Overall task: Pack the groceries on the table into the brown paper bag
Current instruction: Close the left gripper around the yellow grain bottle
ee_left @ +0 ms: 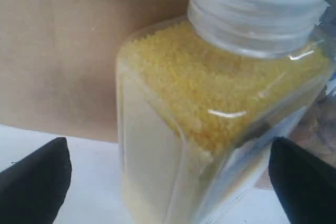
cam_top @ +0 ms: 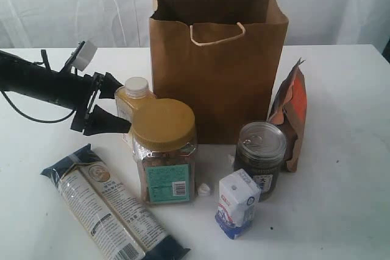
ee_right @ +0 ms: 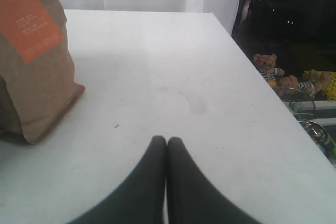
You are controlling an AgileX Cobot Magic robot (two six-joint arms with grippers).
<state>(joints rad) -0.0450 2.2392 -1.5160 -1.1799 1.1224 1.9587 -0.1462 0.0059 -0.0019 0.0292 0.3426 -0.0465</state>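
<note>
The left gripper [cam_top: 125, 106] stands wide apart, one black finger on each side of the small white-capped bottle of yellow grains [cam_top: 135, 92] (the wrist view shows a gap at both sides, so nothing is clamped). The bottle stands on the large white tabletop [cam_top: 341, 199], just left of the tall kraft-brown paper bag [cam_top: 216, 71] and just behind the yellow-lidded clear plastic jar [cam_top: 164, 150]. The right gripper [ee_right: 167, 148], its fingers pressed together on nothing, is over bare tabletop near the orange-brown paper pouch [ee_right: 31, 61].
</note>
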